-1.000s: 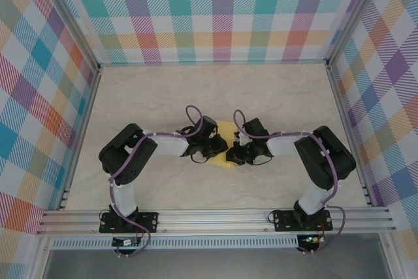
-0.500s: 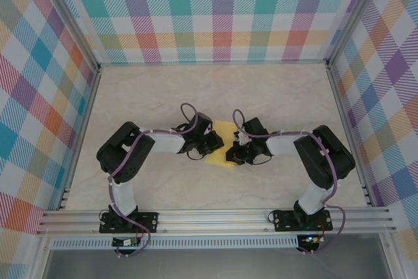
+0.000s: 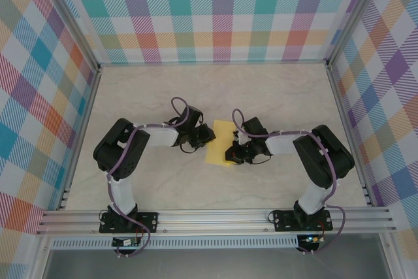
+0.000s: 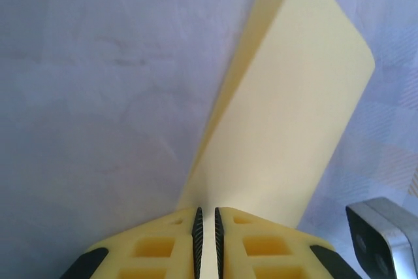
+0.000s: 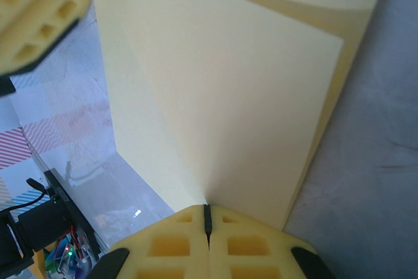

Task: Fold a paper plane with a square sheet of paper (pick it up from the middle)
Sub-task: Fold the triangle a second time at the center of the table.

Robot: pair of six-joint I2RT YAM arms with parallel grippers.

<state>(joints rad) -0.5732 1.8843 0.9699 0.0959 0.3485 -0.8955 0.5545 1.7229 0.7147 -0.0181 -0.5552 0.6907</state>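
Bases sit at the near table edge, both arms bent inward. The left gripper [image 3: 209,137] has its jaws nearly together, sliding over one edge of the square sheet of paper [image 3: 219,151]. In the left wrist view the yellow sheet runs up from between the pads [image 4: 238,233], folded over on itself and lying on the surface. The right gripper [image 3: 229,155] has its jaws pressed tight together, nipping the opposite side, with a crease running into the pinch. The sheet lies between the two grippers, mid-table [image 3: 281,96]. Checked walls [image 3: 222,11] stand beyond.
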